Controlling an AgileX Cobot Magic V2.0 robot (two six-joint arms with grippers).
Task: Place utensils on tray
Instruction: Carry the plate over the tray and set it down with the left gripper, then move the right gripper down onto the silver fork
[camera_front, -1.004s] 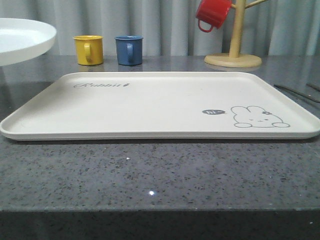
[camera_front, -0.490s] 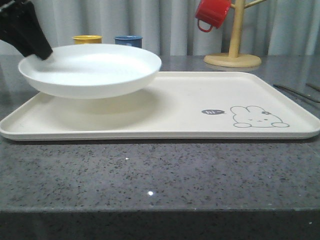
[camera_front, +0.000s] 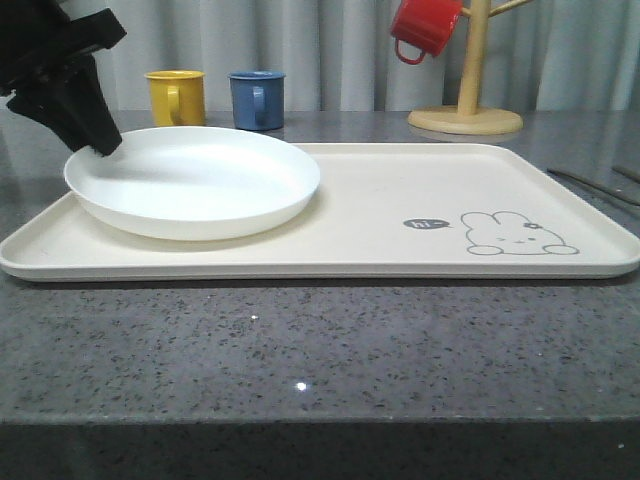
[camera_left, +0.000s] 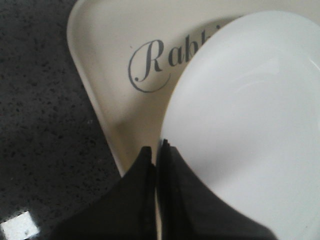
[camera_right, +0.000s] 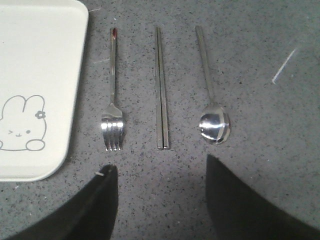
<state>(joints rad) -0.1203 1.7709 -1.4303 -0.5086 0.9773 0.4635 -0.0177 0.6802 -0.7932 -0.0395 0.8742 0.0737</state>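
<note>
The cream tray (camera_front: 400, 190) with the rabbit drawing lies across the grey counter. A round white plate (camera_front: 195, 180) sits on its left part. My left gripper (camera_front: 100, 145) is shut on the plate's left rim; in the left wrist view the black fingers (camera_left: 157, 150) pinch the plate (camera_left: 250, 110) above the tray's script corner (camera_left: 110, 60). The silver fork (camera_right: 112, 100), chopsticks (camera_right: 161, 90) and spoon (camera_right: 214, 125) lie side by side on the counter, right of the tray (camera_right: 35, 75). My right gripper (camera_right: 160, 167) hangs open just short of their tips, holding nothing.
A yellow mug (camera_front: 177, 98) and a blue mug (camera_front: 257, 98) stand behind the tray. A red mug (camera_front: 425, 28) hangs on a wooden mug tree (camera_front: 468, 80) at the back right. Thin utensil handles (camera_front: 595, 187) show by the tray's right edge.
The white plate came in from the upper left in my left gripper, moved over the tray and sank onto its left part. The tray and mugs stayed put.
</note>
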